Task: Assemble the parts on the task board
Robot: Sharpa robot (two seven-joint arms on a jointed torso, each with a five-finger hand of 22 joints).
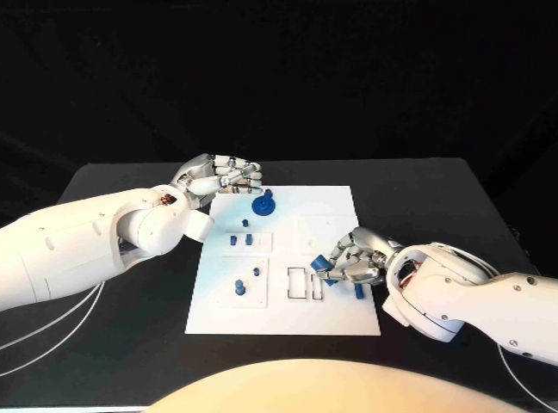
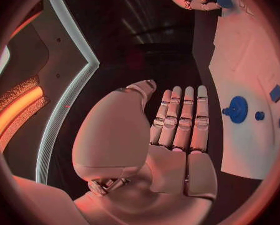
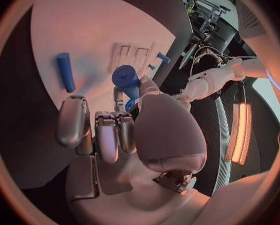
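- The right hand (image 1: 349, 261) pinches a small blue part (image 3: 126, 78) at the near right of the task board (image 1: 323, 206).
- The part looks light, rigid and smooth, likely slippery; a fingertip pinch round its body suits it.
- The left hand (image 1: 220, 176) is released, fingers straight, above the board's far left corner.
- Counted: one blue gear (image 1: 264, 206), one loose blue cylinder (image 3: 65, 71), roughly five small pegs.

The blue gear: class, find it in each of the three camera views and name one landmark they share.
Head view: blue gear at the task board's far end, beside the left hand.
Left wrist view: blue gear on the board to the right of the fingers.
Right wrist view: I cannot pick it out.
Shared landmark: the white task board.
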